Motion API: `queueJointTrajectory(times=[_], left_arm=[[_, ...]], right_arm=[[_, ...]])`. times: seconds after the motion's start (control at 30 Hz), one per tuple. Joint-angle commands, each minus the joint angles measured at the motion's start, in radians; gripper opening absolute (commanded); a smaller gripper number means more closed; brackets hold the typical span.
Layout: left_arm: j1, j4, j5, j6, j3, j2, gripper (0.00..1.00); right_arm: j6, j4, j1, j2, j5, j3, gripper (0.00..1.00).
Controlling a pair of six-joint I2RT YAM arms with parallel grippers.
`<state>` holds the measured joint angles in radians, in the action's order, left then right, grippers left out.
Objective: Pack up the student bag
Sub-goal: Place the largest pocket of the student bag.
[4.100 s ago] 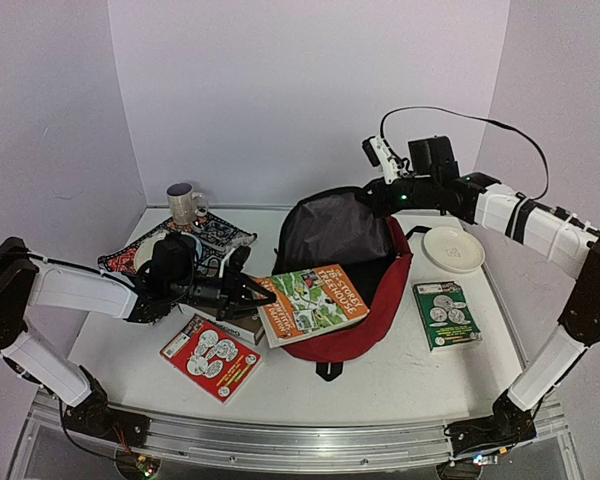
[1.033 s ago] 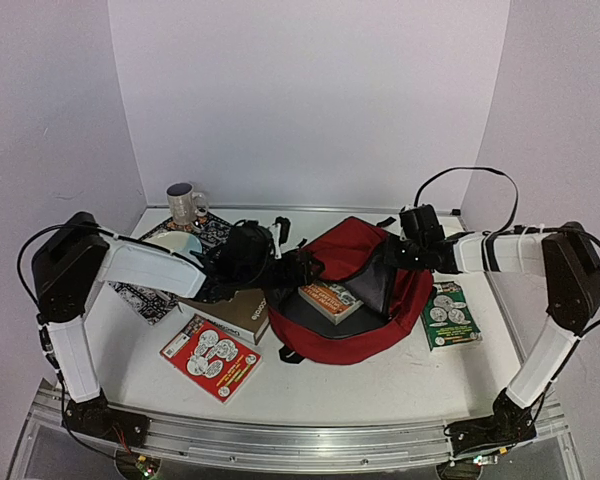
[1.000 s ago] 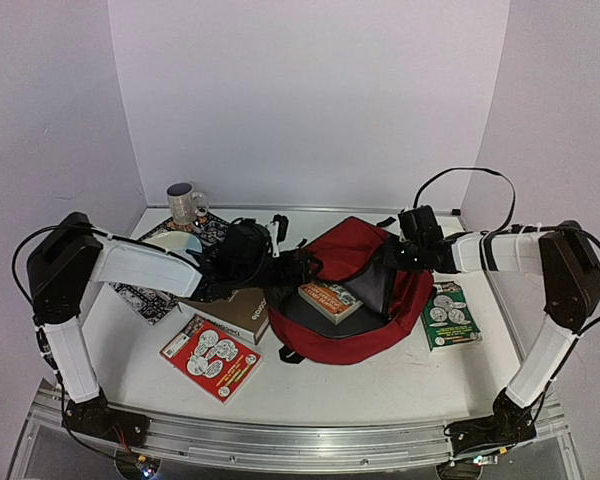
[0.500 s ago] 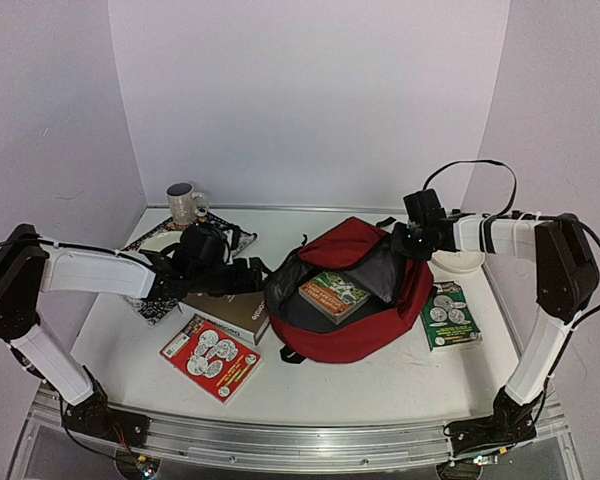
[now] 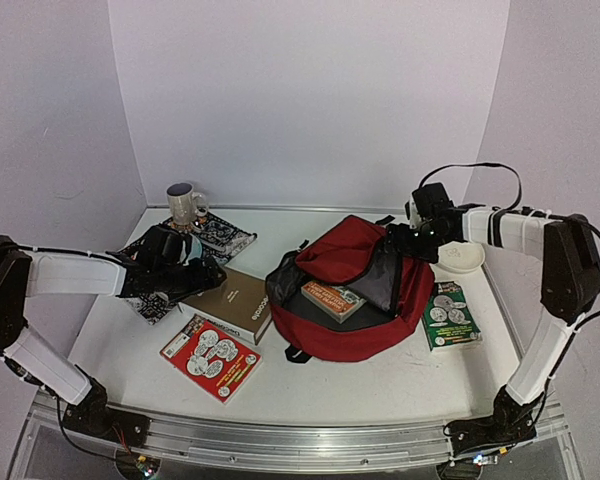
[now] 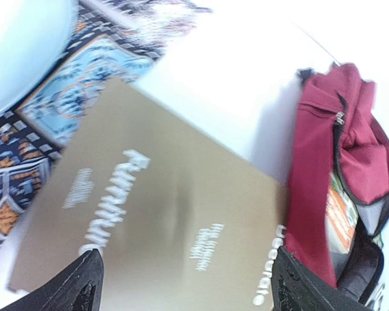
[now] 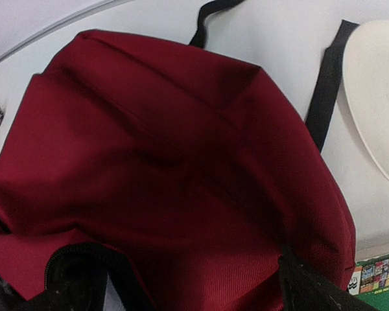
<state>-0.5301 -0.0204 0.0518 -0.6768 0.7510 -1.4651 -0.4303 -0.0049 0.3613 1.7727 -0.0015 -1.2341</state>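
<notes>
1. The student bag (image 5: 365, 345) lies near the centre of the top view, slightly right, on the white table (image 5: 400, 395). Its mouth gapes towards the left and shows grey-black lining.
2. Inside the mouth we see an orange and green book (image 5: 332, 298) lying flat.
3. The right gripper (image 5: 400, 241) hovers at the bag's upper right edge. In the right wrist view its fingers (image 7: 74, 282) stand wide apart at the lower corners of the frame, with red fabric beneath and nothing pinched between them.
4. The left gripper (image 5: 208, 274) sits left of centre, over the upper left end of a tan book (image 5: 235, 305). In the left wrist view its fingers are spread apart above the cover and hold nothing. We cannot tell whether they touch the book.
5. The tan book lies just left of the bag and partly covers a patterned mat (image 5: 220, 235). A pale dish (image 6: 19, 45) rests on the mat, at the upper left of the left wrist view.
6. A red booklet (image 5: 210, 356) lies at lower left, below the tan book.
7. A green booklet (image 5: 447, 314) lies just right of the bag, with a white plate (image 5: 462, 257) above it.
8. A mug (image 5: 184, 206) stands at the mat's far edge, upper left.
</notes>
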Motion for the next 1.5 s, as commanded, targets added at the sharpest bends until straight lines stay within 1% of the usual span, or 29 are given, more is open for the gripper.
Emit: queueJointTrajectory(times=[0.0,0.17,0.37,0.53,0.63,0.7,0.77,0.87,0.93,1.0,1.1,1.23,1.33,1.47], left_arm=[[0.046,-0.038,0.016,-0.016,-0.024,0.048,0.92],[0.063,-0.085,0.015,-0.021,-0.038,0.056,0.92],[0.063,-0.153,0.017,-0.020,-0.075,0.106,0.92],[0.062,-0.258,0.002,-0.022,-0.107,0.181,0.90],[0.062,-0.286,0.003,-0.030,-0.133,0.217,0.90],[0.062,-0.286,0.001,-0.033,-0.138,0.223,0.90],[0.062,-0.285,0.008,-0.026,-0.114,0.203,0.90],[0.062,-0.273,0.030,-0.001,-0.057,0.158,0.91],[0.062,-0.268,0.025,0.020,-0.026,0.131,0.91],[0.063,-0.266,0.014,0.031,-0.002,0.107,0.91],[0.064,-0.241,0.039,0.036,0.020,0.069,0.91],[0.063,-0.218,0.068,0.039,0.040,0.027,0.91],[0.063,-0.214,0.064,0.046,0.041,0.031,0.91],[0.063,-0.214,0.051,0.053,0.040,0.044,0.91]], right_arm=[[0.075,-0.078,0.037,-0.155,-0.073,0.019,0.98],[0.099,-0.100,0.094,-0.235,-0.050,0.032,0.98],[0.126,-0.106,0.195,-0.278,0.000,0.026,0.98],[0.136,-0.101,0.263,-0.320,0.117,0.020,0.98],[0.119,-0.106,0.267,-0.344,0.208,0.023,0.98],[0.110,-0.120,0.263,-0.363,0.302,0.028,0.98],[0.100,-0.147,0.237,-0.354,0.331,0.015,0.98],[0.109,-0.190,0.203,-0.285,0.325,-0.038,0.98],[0.152,-0.206,0.211,-0.263,0.259,-0.062,0.97],[0.207,-0.175,0.250,-0.254,0.172,-0.065,0.97],[0.291,-0.162,0.311,-0.208,0.089,-0.087,0.97],[0.403,-0.169,0.403,-0.161,0.065,-0.087,0.98],[0.472,-0.179,0.461,-0.151,0.039,-0.069,0.98],[0.514,-0.230,0.514,-0.145,0.020,-0.055,0.95]])
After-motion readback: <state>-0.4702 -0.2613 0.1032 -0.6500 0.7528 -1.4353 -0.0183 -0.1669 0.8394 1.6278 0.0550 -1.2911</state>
